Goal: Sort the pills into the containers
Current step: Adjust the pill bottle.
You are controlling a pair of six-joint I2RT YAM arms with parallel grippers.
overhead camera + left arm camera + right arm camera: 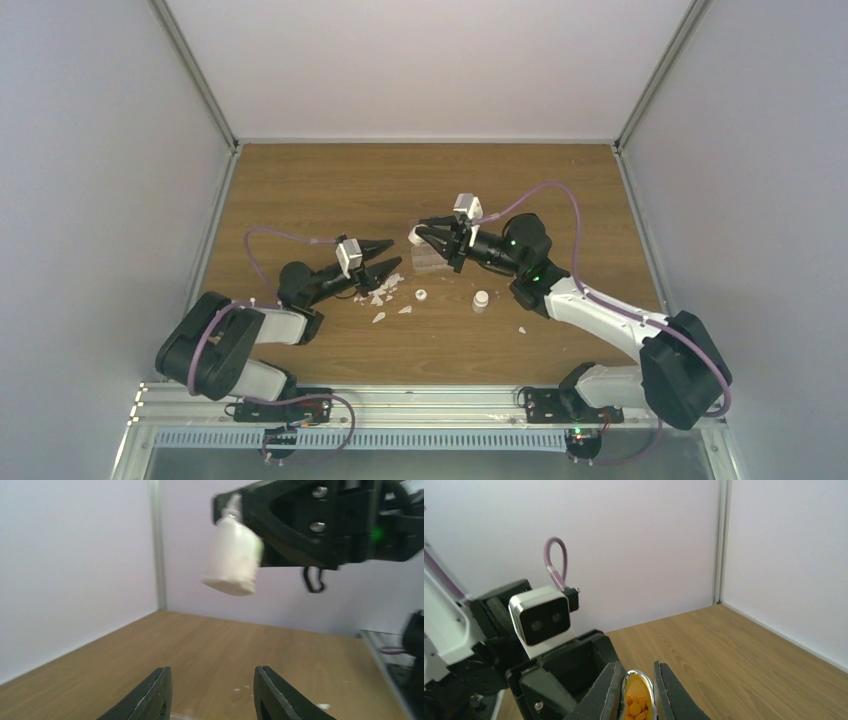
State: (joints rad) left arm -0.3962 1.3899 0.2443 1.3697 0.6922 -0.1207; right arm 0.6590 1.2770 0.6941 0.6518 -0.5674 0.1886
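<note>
Left gripper fingers spread, white flakes at its 6 o'clock, white vial tilted in clamped right gripper, organiser box at its 5 o'clock, top view only, pills orange inside the vial's mouth, right wrist view only.

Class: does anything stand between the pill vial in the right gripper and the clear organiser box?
Nothing visible does. The right gripper holds the open vial, orange pills inside, by the far-left edge of the organiser box. The left gripper, jaws open, sits left of the box, not between them.
</note>
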